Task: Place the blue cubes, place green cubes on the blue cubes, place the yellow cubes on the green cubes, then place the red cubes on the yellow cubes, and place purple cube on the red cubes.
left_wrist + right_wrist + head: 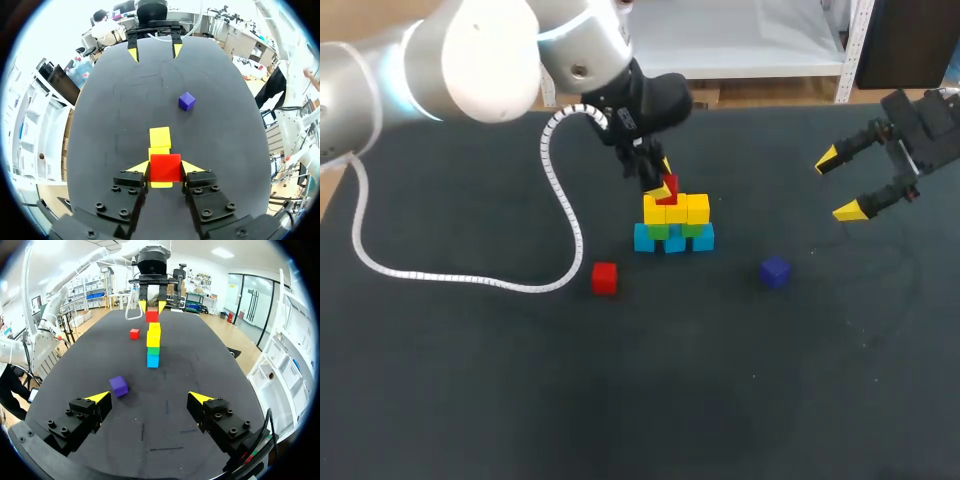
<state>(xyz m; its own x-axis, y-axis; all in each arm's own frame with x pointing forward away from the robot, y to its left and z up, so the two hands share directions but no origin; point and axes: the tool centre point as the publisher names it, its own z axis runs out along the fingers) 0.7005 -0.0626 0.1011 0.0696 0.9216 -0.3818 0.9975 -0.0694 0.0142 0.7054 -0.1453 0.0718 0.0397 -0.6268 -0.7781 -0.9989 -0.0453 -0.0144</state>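
L gripper (658, 178) is closed on a red cube (165, 167), both yellow tips pressed to its sides, held just over the yellow cubes (677, 210) atop the stack mid-worktop, twd the far edge: yellow on green cubes (660, 231) on blue cubes (675, 243). R gripper (149, 397) hangs wide open w/ nothing in it by the worktop's (470, 400) right edge. 2nd red cube (605, 278) lies left of the stack, purple cube (775, 272) right of it, both nearer the front edge & apart from it.

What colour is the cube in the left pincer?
Red. The cube in the left pincer shows best in the left wrist view.
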